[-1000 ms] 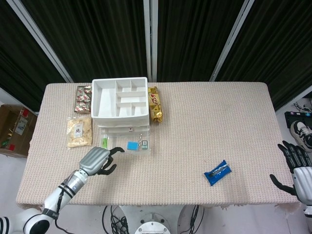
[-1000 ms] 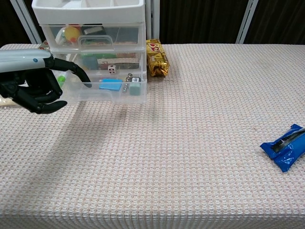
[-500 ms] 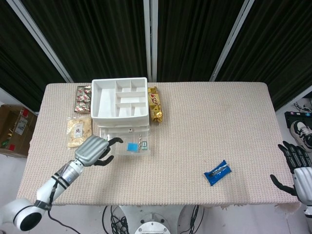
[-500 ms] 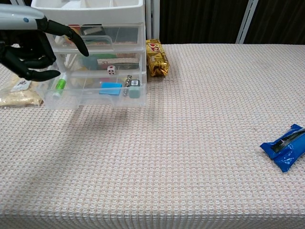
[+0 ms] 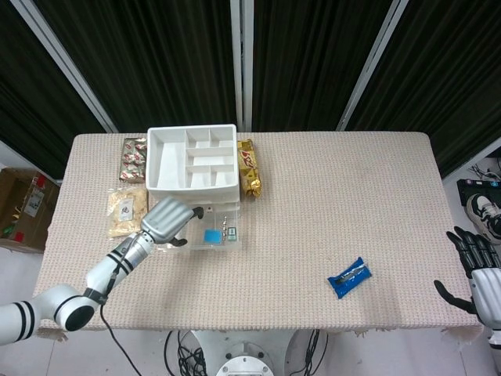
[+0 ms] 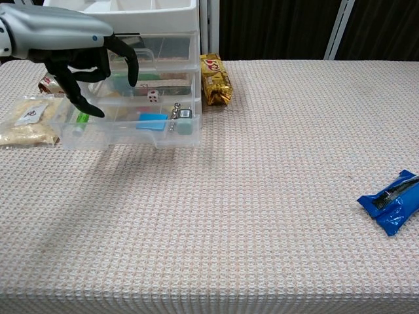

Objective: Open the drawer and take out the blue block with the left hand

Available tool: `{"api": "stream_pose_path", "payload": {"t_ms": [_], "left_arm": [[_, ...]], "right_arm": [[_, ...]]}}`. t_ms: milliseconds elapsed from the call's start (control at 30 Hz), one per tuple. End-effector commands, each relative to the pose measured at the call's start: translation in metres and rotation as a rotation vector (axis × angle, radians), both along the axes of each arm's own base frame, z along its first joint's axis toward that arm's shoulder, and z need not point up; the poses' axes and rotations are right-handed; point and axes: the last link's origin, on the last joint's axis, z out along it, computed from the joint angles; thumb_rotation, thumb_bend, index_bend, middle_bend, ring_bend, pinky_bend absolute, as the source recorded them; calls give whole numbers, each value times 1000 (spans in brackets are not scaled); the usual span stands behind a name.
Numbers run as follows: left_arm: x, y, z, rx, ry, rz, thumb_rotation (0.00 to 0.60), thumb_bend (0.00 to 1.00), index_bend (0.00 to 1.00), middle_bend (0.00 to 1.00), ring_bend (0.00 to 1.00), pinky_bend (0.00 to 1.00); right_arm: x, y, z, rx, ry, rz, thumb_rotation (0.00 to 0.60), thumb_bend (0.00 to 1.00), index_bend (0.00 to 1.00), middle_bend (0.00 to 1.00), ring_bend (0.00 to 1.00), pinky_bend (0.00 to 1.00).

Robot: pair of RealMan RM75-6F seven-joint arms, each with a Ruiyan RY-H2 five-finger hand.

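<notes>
1. While the bottom clear plastic drawer [image 6: 131, 127] of the white-topped, see-through drawer unit [image 5: 192, 168] stands pulled out toward the table's near edge, the small flat blue block [image 6: 152, 119] lies inside it, about midway along the drawer and close to its front wall.
2. The left hand [image 6: 78, 49], silver-backed with black fingers, hangs over the left part of the open drawer, its fingers [image 6: 128, 59] spread and pointing downward; it grasps nothing, and the block sits to the right of it, apart from the fingertips.
3. In the head view the same hand [image 5: 168, 219] covers the left half of the drawer, and the block [image 5: 211, 234] shows as a bright blue square just beside it.
4. Sharing the drawer with the block are a green and white tube [image 6: 81, 120] at the left end and some small metal and pale green pieces [image 6: 181, 118] at the right end; a white die [image 6: 152, 95] sits in the drawer above.
5. The right hand [image 5: 479, 270] is off the table at the far right edge of the head view, fingers apart and holding nothing.
6. A gold snack packet [image 6: 215, 78] lies touching the right side of the drawer unit.
7. A blue wrapped packet [image 6: 393, 201] rests well apart on the right of the beige woven tablecloth [image 6: 275, 196].
8. A clear bag of pale snacks [image 6: 27, 121] lies just left of the drawer.
</notes>
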Motion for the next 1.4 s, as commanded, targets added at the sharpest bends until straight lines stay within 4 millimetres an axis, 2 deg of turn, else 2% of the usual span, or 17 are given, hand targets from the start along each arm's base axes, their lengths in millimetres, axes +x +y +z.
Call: {"api": "stream_pose_path", "payload": {"t_ms": [33,433,1000,1400], "left_arm": [[0,0,-7,-13,0,4,600,136,383,880,967,1000],[12,5,-25,-63,-70,18,600,135,376,878,966,1000],[22,20,-41,-123,-2,14,600,100,382,870,961,1000],[28,26,-48,-161,-41,55,600,95,406,871,962,1000]], "right_arm": [[-1,0,0,0,-1,-3,600,195,0,7,0,0],[-3,1,-1,0,-3,-16,600,194,0,7,0,0],[-13,0,-2,5,-7,-47,600,194,0,7,0,0],[-18,-3,-2,7,-9,-63,600,195,0,7,0,0]]}}
